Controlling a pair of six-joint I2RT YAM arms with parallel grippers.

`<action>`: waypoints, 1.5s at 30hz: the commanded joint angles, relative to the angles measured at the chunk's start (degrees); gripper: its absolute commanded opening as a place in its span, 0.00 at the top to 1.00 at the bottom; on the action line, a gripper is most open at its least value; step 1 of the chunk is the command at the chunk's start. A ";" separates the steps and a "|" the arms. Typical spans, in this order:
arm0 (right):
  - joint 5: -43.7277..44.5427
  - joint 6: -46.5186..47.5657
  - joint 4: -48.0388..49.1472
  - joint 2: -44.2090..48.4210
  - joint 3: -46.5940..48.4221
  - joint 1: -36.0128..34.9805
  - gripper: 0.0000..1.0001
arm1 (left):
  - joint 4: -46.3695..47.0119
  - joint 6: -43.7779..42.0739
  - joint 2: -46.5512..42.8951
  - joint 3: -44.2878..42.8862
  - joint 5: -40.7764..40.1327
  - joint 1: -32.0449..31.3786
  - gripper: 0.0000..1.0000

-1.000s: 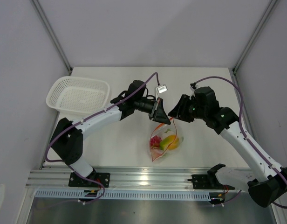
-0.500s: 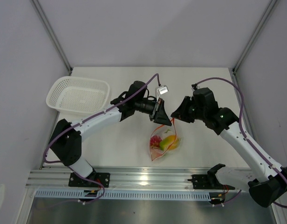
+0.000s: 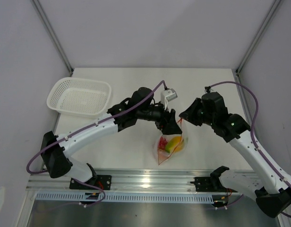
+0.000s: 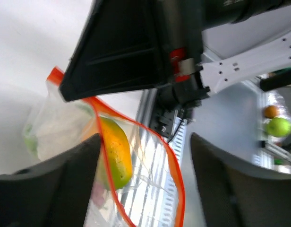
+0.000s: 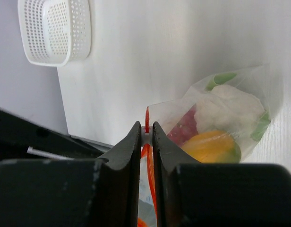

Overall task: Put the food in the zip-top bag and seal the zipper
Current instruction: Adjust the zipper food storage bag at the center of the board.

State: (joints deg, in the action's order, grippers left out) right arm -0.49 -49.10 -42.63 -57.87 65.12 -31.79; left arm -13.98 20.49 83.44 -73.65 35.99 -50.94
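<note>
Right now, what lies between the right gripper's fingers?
The zipper of the zip-top bag, pinched by the right gripper, seen in the right wrist view.

White arm links [image 3: 89, 130], black joints [image 3: 143, 97], black wedge-shaped hands [image 3: 174, 127], purple cables [image 3: 230, 83] along both arms.

Right gripper [image 5: 146, 130]: both dark fingers pinched together on the thin red-orange zipper strip [image 5: 147, 117], which pokes out just past the tips. Clear crinkly zip-top bag [image 5: 273, 90] spreads to the right of the fingers over the white tabletop [image 5: 150, 47]. Inside it: red grape bunch [image 5: 183, 128] closest to the fingers, yellow-orange mango [image 5: 212, 145] against it on the right, white-and-green vegetable pieces [image 5: 223, 109] ahead of both. White plastic mesh basket [image 5: 53, 30] well ahead, off to the left.
</note>
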 commanded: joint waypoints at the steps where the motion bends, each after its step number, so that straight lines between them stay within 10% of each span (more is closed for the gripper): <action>1: 4.87 -4.06 0.45 1.35 0.97 -0.38 1.00 | -4.03 -4.84 -1.88 -4.83 -16.01 -4.78 0.19; 14: 10.69 -8.20 -2.02 5.13 0.97 -1.17 1.00 | -4.23 -4.23 -0.02 -4.67 -49.57 -17.78 0.20; 27: 9.10 -7.76 -0.96 6.62 -0.26 -1.34 1.00 | -5.62 -15.56 1.99 -8.09 -64.89 -21.22 0.13; 45: 8.75 -8.02 0.00 7.15 -0.70 -1.43 1.00 | -5.18 -17.42 4.18 -9.41 -41.61 -18.67 0.09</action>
State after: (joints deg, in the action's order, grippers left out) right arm 7.55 -56.12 -45.32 -51.88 64.18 -32.93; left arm -19.90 1.45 86.37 -80.03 -9.58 -69.95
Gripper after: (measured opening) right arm 0.140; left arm 0.918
